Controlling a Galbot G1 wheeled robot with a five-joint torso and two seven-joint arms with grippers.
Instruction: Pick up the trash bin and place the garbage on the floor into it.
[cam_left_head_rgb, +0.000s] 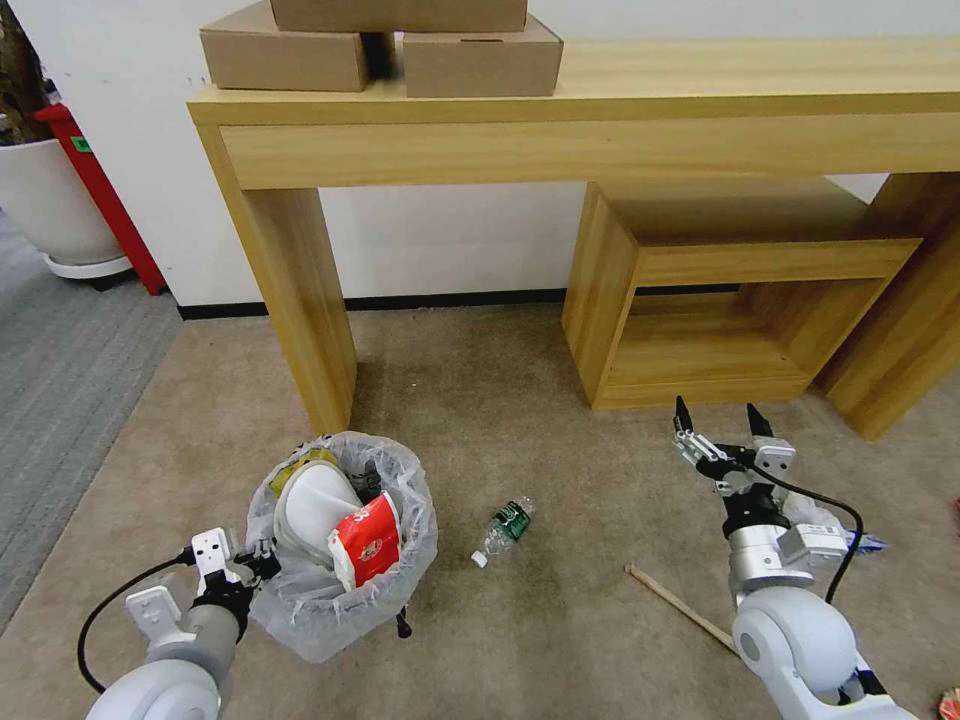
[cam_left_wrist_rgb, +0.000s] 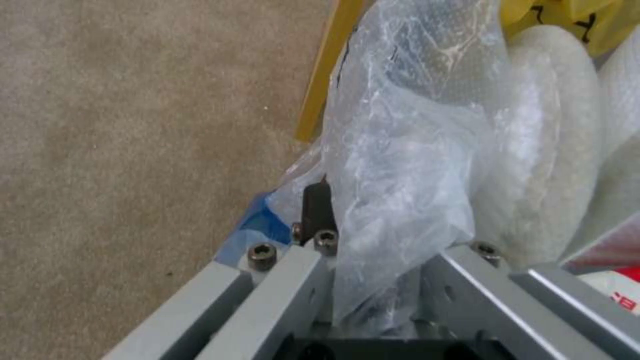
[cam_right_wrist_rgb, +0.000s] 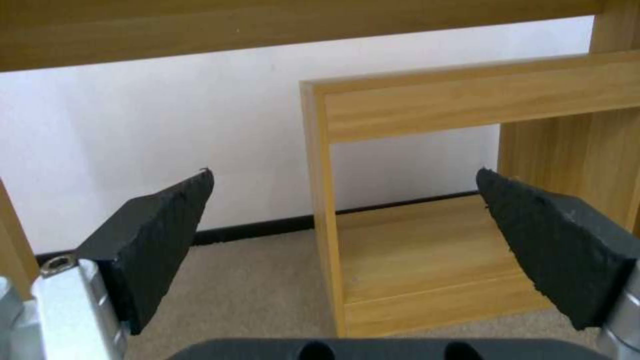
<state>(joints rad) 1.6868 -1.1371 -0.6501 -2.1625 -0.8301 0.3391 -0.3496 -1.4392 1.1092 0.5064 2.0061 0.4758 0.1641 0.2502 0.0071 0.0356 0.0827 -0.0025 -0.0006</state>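
The trash bin (cam_left_head_rgb: 340, 545) sits on the beige floor (cam_left_head_rgb: 560, 640) at the lower left, lined with a crinkled clear bag (cam_left_wrist_rgb: 400, 165). It holds a white wad, a red wrapper (cam_left_head_rgb: 366, 543) and something yellow. My left gripper (cam_left_head_rgb: 258, 568) is shut on the bin's left rim through the bag; one dark finger (cam_left_wrist_rgb: 317, 206) shows outside the plastic. Garbage lies on the carpet: a green-labelled clear bottle (cam_left_head_rgb: 505, 528) right of the bin and a wooden stick (cam_left_head_rgb: 680, 605) by my right arm. My right gripper (cam_left_head_rgb: 718, 420) hangs open and empty above the carpet, its fingers (cam_right_wrist_rgb: 167, 235) wide apart.
A wooden table (cam_left_head_rgb: 290, 290) with cardboard boxes (cam_left_head_rgb: 380, 50) stands ahead, one leg just behind the bin. A low wooden shelf unit (cam_left_head_rgb: 720, 290) faces the right gripper. A blue-white scrap (cam_left_head_rgb: 862, 543) lies beside the right arm. Grey carpet (cam_left_head_rgb: 70, 370) and a white planter (cam_left_head_rgb: 55, 210) are at the left.
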